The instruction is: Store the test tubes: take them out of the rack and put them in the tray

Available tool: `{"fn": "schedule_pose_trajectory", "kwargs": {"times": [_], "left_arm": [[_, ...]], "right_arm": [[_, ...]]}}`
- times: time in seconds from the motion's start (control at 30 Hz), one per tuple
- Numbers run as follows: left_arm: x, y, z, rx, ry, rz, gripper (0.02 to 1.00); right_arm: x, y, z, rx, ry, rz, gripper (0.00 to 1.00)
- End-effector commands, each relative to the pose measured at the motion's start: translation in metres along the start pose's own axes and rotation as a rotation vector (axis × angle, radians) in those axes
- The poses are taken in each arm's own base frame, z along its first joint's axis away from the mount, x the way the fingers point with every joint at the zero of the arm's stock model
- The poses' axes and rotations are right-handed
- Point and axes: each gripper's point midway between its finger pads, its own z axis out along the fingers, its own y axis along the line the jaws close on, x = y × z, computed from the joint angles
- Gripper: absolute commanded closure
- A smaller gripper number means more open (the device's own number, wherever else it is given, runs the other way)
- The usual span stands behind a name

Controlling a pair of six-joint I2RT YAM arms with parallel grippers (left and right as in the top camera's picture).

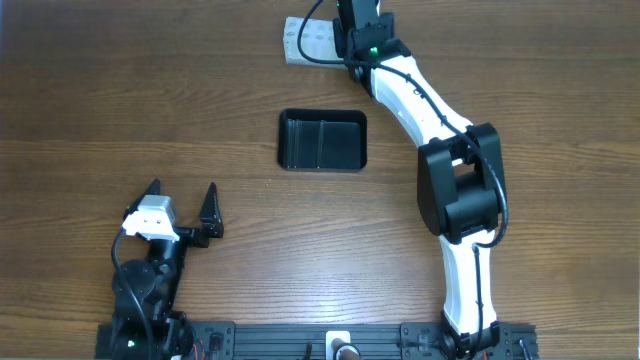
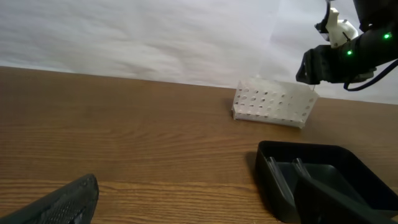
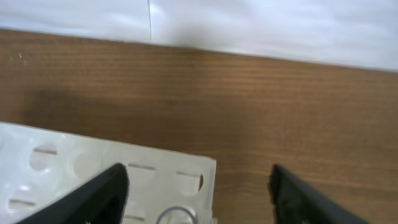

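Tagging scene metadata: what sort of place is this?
Probably a robot test bench mocked up as a lab station: wooden table, plain white backdrop, a white perforated tube rack and a black tray.

White rack [image 2: 273,106] on table [image 2: 124,137]; black tray [image 2: 266,177] nearby; right arm [image 2: 348,56] above rack.

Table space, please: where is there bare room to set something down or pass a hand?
The table is bare left of the tray and rack, between the tray and the left claw, and right of the right arm. The rack, under the right claw, is crowded.
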Motion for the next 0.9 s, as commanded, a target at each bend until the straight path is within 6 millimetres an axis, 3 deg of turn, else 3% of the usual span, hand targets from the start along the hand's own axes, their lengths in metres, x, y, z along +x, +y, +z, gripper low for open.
{"fn": "schedule_pose_trajectory", "kwargs": {"times": [0.03,0.2,0.9], "left_arm": [[0.0008,0.0000,-0.0002,0.004,-0.002,0.011,0.020],[0.0008,0.0001,-0.0002,0.003,-0.002,0.011,0.020],[0.0008,0.0001,-0.0002,0.003,-0.002,0.011,0.018]], "right_arm": [[0.0041,0.0037,0.0038,-0.018,0.007,0.002,0.435],[0.0045,0.0053,0.0036,-0.025,0.009,0.008,0.522],[0.0095,0.0090,0.0065,-0.042,0.020,0.013,0.617]]}}
